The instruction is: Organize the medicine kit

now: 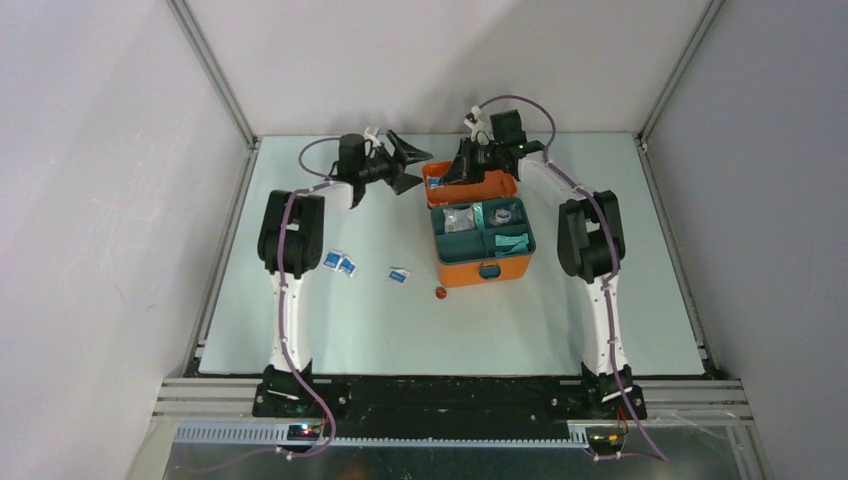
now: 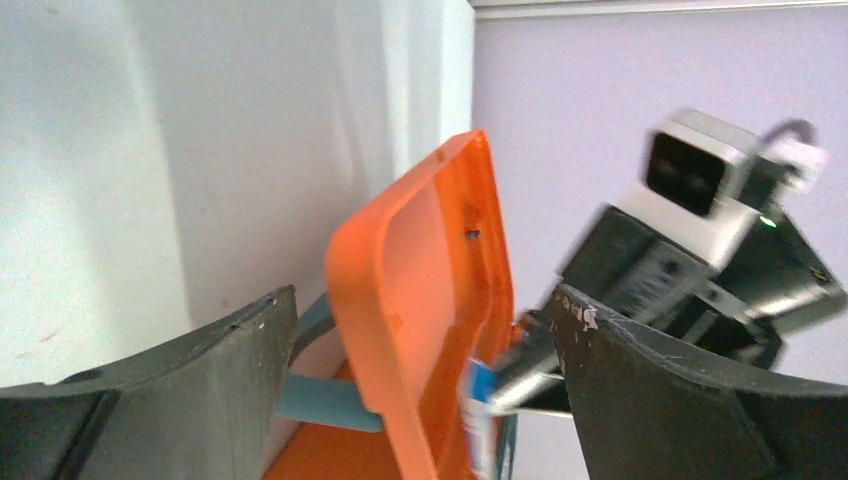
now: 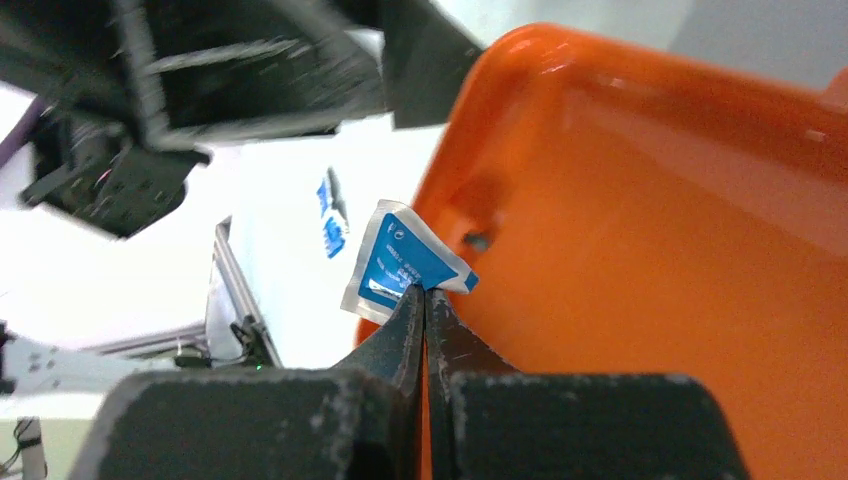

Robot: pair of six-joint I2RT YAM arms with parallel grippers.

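Observation:
The orange medicine kit stands open mid-table, its lid raised at the back and a dark teal compartment tray inside. My left gripper is open at the lid's left edge; in the left wrist view the lid stands between its fingers. My right gripper is over the lid's inner side. In the right wrist view it is shut on a blue-white packet against the lid. The packet also shows in the left wrist view.
Three blue-white packets lie on the table left of the kit. A small orange-red ball lies in front of it. Enclosure walls stand close behind both grippers.

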